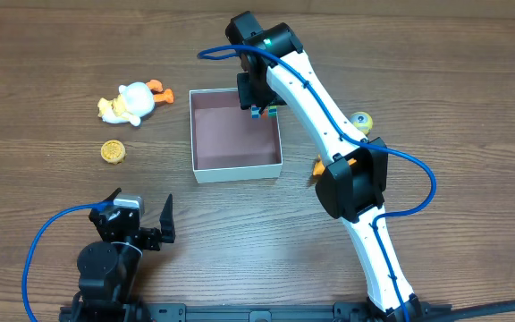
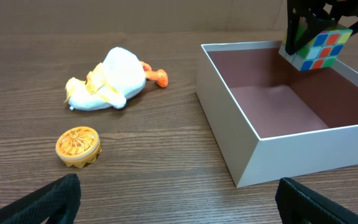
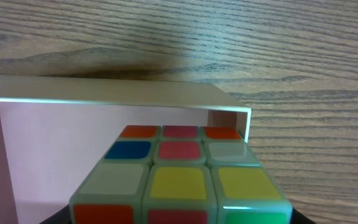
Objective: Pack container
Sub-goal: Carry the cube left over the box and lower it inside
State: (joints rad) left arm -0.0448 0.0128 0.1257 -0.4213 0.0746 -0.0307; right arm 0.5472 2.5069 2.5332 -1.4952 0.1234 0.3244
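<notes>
Since nothing lay inside yet, packing had barely begun: duck (image 1: 128, 103) and yellow disc (image 1: 113, 152) sat out at left, w/ the left gripper (image 1: 139, 213) spread wide, empty, near edge. The container (image 1: 231, 134) stood center. Over its far-right corner the right gripper (image 1: 259, 100) clenched a cube (image 2: 321, 48). A yellow ball (image 1: 360, 119) lay further right, unpacked.

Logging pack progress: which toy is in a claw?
The cube, in the right claw over the container; duck and yellow disc lie on the table.

1 container (image 1: 236, 170), 1 colour cube (image 2: 319, 48), 1 plush duck (image 1: 128, 103), 1 yellow disc (image 1: 113, 152) and 1 yellow ball (image 1: 360, 119) are counted.
</notes>
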